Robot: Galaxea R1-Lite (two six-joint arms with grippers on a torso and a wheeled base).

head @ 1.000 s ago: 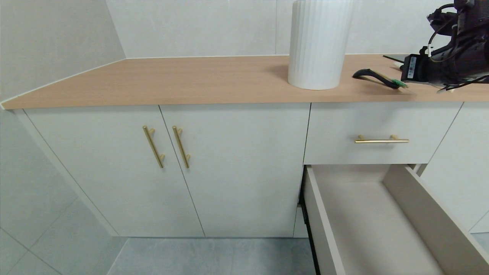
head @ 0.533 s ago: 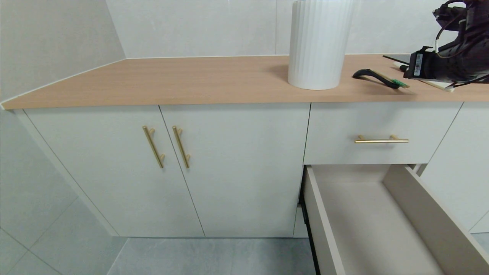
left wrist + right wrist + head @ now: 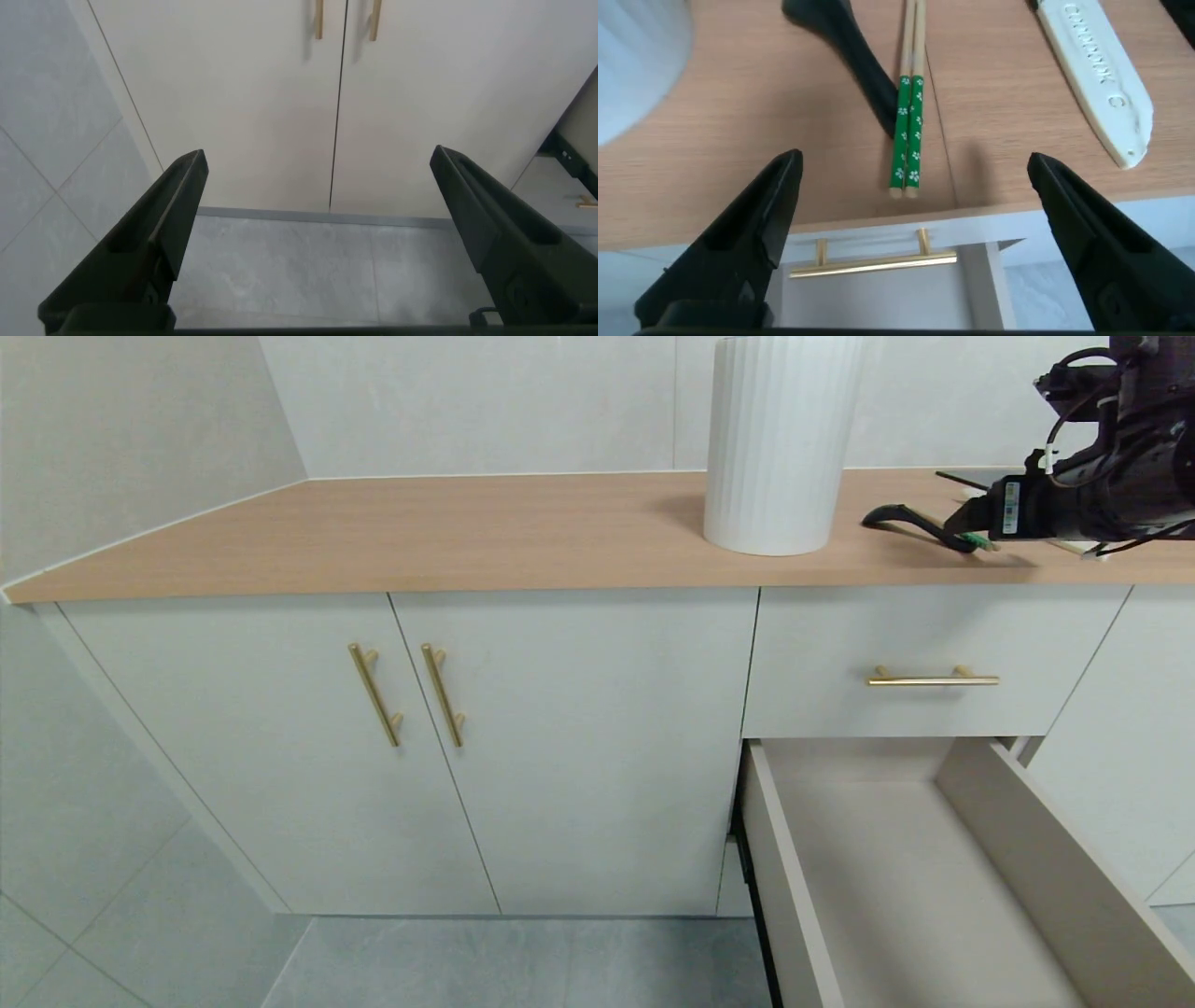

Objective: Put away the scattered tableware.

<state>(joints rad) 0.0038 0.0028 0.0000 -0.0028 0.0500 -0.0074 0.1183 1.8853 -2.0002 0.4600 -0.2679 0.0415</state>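
Right gripper (image 3: 966, 518) opened above the wooden countertop (image 3: 467, 537), now over green-ended bamboo chopsticks (image 3: 909, 140), closer to curved black plastic spoon (image 3: 896, 516)

Two chopsticks (image 3: 910, 131), one black spoon (image 3: 848, 54), one white utensil (image 3: 1097, 77), one vase (image 3: 780, 439).

My head camera looked forward and down from well back of the drawer handle (image 3: 932, 679), taking in the countertop (image 3: 467, 537) above it. My right wrist camera hung close over that handle, facing down; both views shared it and the chopsticks (image 3: 909, 135). My left wrist camera faced the double doors (image 3: 234, 93) left of the handle, low and near.
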